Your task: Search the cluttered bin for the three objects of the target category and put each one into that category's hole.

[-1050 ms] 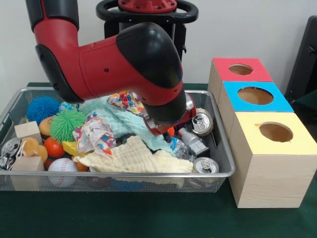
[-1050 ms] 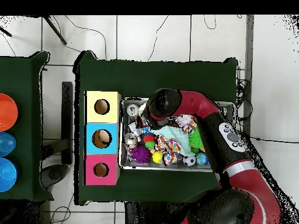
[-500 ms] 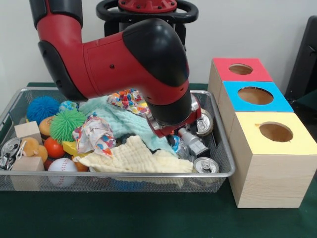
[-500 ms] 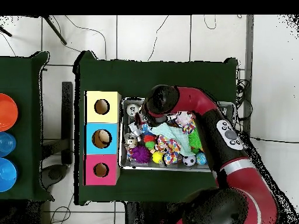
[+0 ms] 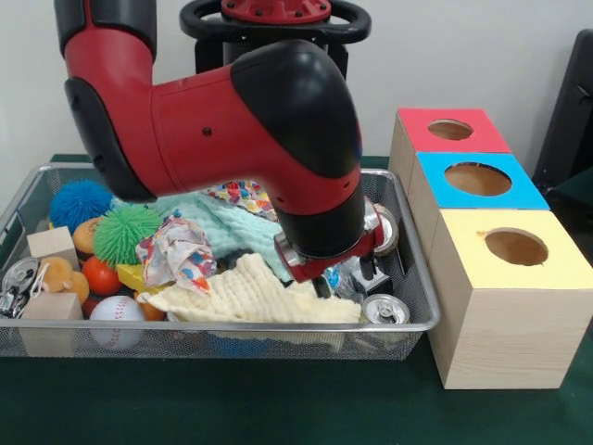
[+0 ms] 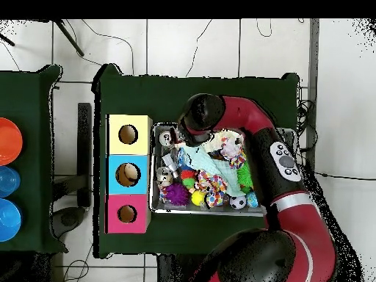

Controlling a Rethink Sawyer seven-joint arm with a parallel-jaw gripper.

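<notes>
**Arm low over the bin's box-side end, above the cans**

Red and black arm bent down into the wire mesh bin, wrist low over the end nearest the three wooden boxes. Gripper mostly hidden under the wrist; only dark tips visible among clear plastic and crumpled items, the jaws spread wide and not grasping anything.

One silver drink can lying at the bin's front corner, just beside the yellow-topped wooden box. A second silver can partly hidden behind the wrist, possibly touching it. A third can at the opposite end, next to a plain wooden block.

Pale yellow cloth spread along the front rim, mint green cloth behind it. Green spiky ball and blue spiky ball well apart from the gripper; white baseball at the front. Blue-topped box and red-topped box in line behind the yellow one, each with a round hole.
</notes>
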